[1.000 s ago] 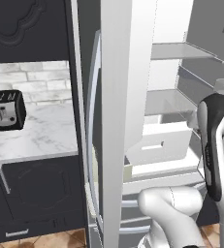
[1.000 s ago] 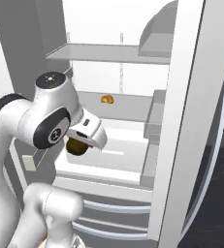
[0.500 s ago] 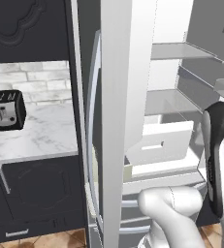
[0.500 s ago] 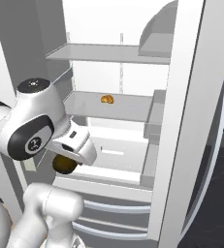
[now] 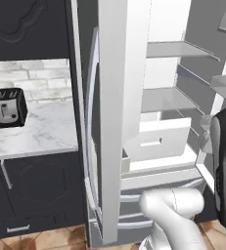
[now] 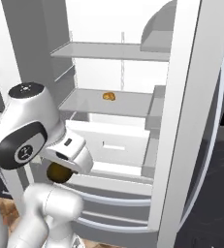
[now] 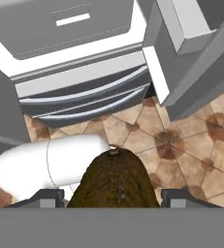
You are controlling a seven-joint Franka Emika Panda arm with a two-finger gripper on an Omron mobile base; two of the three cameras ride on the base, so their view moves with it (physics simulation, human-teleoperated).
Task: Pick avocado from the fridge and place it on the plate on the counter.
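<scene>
Avocado held, outside the open fridge (image 6: pixel 133 111).
Gripper (image 7: pixel 114 196) clenched on the avocado (image 7: pixel 114 181), above the tiled floor (image 7: pixel 191 145) in front of the lower drawers (image 7: pixel 84 99); toaster (image 5: pixel 8 108) on the counter (image 5: pixel 41 134).

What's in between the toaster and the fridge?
Just bare white counter, then the fridge's open door standing edge-on. The left base view shows it, with the toaster back by the brick wall.

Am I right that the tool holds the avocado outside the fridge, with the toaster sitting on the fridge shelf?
Not quite. The toaster sits on the counter, as the left base view shows. The tool does hold the avocado outside the fridge.
</scene>
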